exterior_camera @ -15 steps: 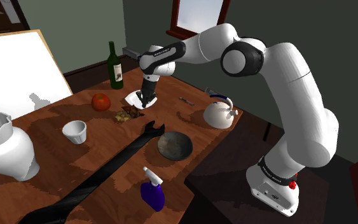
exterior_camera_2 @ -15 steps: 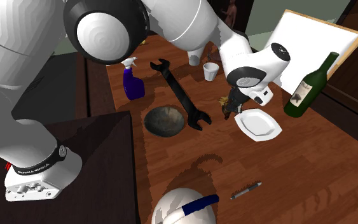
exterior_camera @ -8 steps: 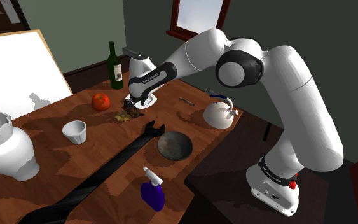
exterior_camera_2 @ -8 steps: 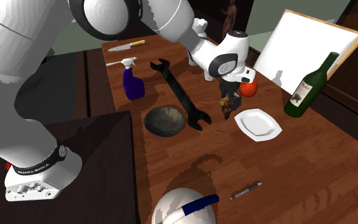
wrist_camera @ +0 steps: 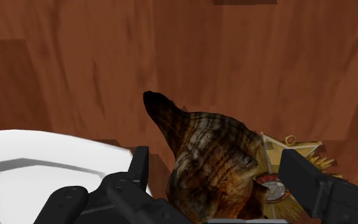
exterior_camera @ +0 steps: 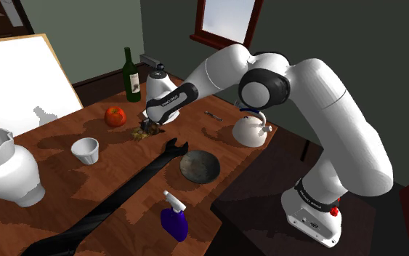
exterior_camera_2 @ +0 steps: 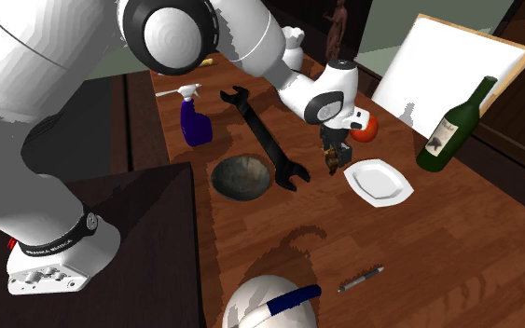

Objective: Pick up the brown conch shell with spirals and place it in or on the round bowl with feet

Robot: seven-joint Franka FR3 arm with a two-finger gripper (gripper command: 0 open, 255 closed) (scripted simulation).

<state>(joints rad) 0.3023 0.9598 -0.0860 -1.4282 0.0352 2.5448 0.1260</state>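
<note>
Shell: the conch shell point(wrist_camera: 212, 162) is brown with dark streaks and ribbed whorls, and it tapers to a dark pointed tip.
Shell position: it lies on the wooden worktop point(exterior_camera: 213, 138), at centre left of the shoulder view point(exterior_camera: 143, 132) and right of centre in the second exterior view point(exterior_camera_2: 333, 162).
Jaws: the black gripper point(wrist_camera: 217, 160) is down over the shell with its jaws open, one finger on each side of the shell body. I see no finger pressing on the shell.
Contact: a gold star-shaped piece point(wrist_camera: 284, 153) lies against the shell, between it and one finger.
Bowl: the dark round bowl point(exterior_camera: 199, 166) sits at lower right of the shell in the shoulder view and to its left in the second exterior view point(exterior_camera_2: 241, 177), near the worktop's edge by the stand.
Neighbours: a white plate point(exterior_camera_2: 378, 182) lies just beside the shell. A red fruit point(exterior_camera_2: 365, 130) is near, on the shell's far side from the bowl.
Path: the head of a long black wrench point(exterior_camera_2: 268, 142) lies between the shell and the bowl.
Open room: bare worktop spreads at lower right of the second exterior view, between the plate and a pen point(exterior_camera_2: 361, 278).
</note>
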